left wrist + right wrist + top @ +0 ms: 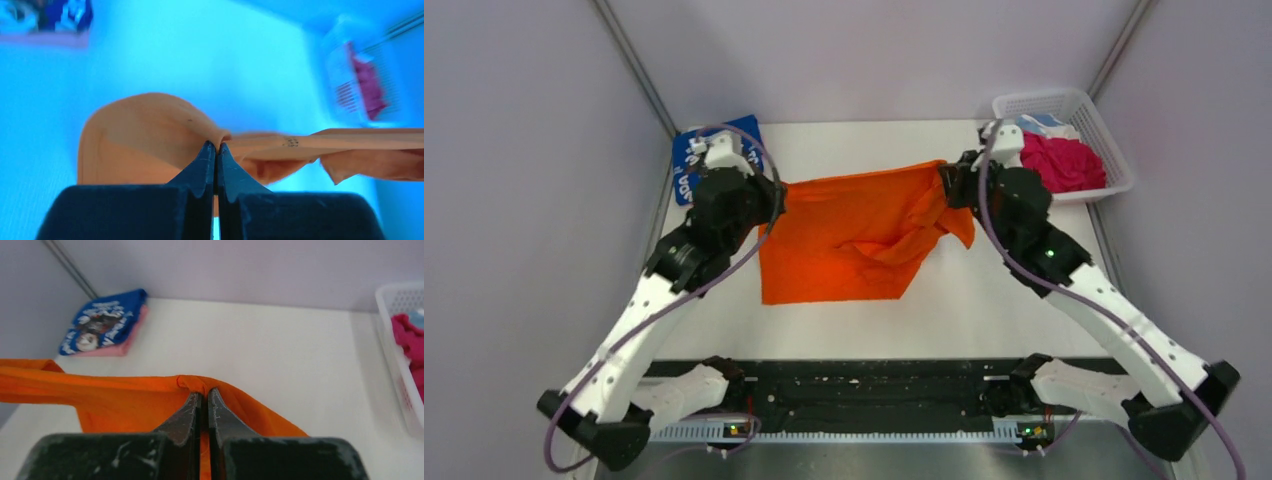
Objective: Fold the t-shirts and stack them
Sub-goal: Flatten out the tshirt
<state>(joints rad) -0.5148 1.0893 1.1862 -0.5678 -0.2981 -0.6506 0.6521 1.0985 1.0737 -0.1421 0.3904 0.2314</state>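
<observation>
Cloth is hanging stretched between left pincer (216, 145) and right pincer (201, 391), both pinching the orange t-shirt (844, 240), probably to spread it.

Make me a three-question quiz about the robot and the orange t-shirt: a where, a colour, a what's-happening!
1. Where is the white plastic lattice basket? A) far right B) far left C) between the arm bases
2. What colour is the folded printed cloth t-shirt at the far left? A) green B) blue C) yellow
3. What are the left arm's fingers and the right arm's fingers doing to the bright orange cloth t-shirt? A) hanging open above it B) pressing it flat C) shut on it, stretching it between them
1 A, it stands beyond the right arm; 2 B, blue with white print; 3 C, both pairs pinch its edge.
</observation>
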